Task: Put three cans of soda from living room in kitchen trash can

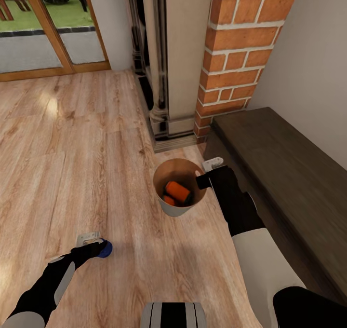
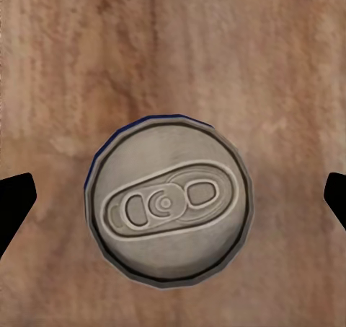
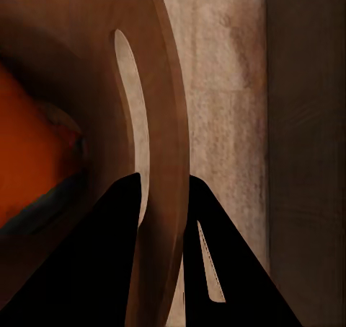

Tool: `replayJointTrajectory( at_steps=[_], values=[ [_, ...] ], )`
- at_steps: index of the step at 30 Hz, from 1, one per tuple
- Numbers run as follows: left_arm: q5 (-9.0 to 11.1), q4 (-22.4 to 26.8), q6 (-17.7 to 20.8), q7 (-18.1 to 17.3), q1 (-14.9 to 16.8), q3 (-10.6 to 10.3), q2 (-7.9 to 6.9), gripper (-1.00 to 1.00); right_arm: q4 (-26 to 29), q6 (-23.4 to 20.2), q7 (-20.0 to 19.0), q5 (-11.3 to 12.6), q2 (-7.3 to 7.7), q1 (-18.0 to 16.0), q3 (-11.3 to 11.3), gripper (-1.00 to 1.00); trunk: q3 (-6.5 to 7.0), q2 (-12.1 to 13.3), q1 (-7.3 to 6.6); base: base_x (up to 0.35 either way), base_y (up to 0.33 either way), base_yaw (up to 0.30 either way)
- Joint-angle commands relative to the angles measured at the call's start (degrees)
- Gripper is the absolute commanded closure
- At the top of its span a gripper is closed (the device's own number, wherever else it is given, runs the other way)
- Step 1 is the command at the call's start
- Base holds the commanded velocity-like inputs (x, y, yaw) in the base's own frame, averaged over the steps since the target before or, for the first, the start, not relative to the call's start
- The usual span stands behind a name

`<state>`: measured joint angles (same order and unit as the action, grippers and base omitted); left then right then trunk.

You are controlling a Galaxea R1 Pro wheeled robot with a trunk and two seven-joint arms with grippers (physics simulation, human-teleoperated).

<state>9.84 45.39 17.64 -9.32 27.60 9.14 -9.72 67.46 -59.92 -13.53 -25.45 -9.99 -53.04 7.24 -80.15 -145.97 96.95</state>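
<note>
Right gripper (image 1: pixel 206 172) pinching rim of round brown trash can (image 1: pixel 161 205) holding orange soda cans (image 1: pixel 177 191); left gripper (image 1: pixel 94 243) hovering, fingers spread, over upright dark blue soda can (image 2: pixel 169 201) standing on wooden floor (image 1: pixel 72 140).

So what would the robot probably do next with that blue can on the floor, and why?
Probably lower the left hand and close it on the blue soda can. The can stands upright on the wooden floor, centred between the open fingers, not yet touched. The right hand already pinches the rim of the trash can, which holds orange cans.
</note>
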Motion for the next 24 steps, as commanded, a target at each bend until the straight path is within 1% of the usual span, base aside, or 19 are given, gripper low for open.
replayJointTrajectory(
  at_steps=[1,3,7,16,24],
  values=[
    [0.0,0.0,0.0,0.0,0.0,0.0,0.01,-1.00,0.1,-0.1,-0.3,0.8,-0.01,0.0,0.1,1.00,0.00,0.0,0.00,0.000,0.000,0.000],
    [0.0,0.0,0.0,0.0,0.0,0.0,0.04,-1.00,0.5,-0.1,-0.3,0.8,-0.01,-0.1,0.6,1.00,0.00,0.0,0.00,0.000,0.000,0.000],
    [0.0,0.0,-0.1,0.0,0.0,0.0,0.05,-1.00,1.0,-0.1,-0.3,0.6,-0.01,-0.2,1.0,1.00,0.00,0.0,0.00,0.000,0.000,0.000],
    [-0.1,0.0,-0.1,0.0,0.0,0.0,0.05,-1.00,1.3,-0.1,-0.3,0.5,-0.01,-0.4,1.2,1.00,0.00,0.0,0.00,0.000,0.000,0.000],
    [-0.1,0.0,-0.1,0.0,0.0,0.0,0.05,-1.00,1.7,-0.1,-0.3,1.0,-0.01,-0.4,1.2,1.00,0.00,0.0,0.00,0.000,0.000,0.000]
  ],
)
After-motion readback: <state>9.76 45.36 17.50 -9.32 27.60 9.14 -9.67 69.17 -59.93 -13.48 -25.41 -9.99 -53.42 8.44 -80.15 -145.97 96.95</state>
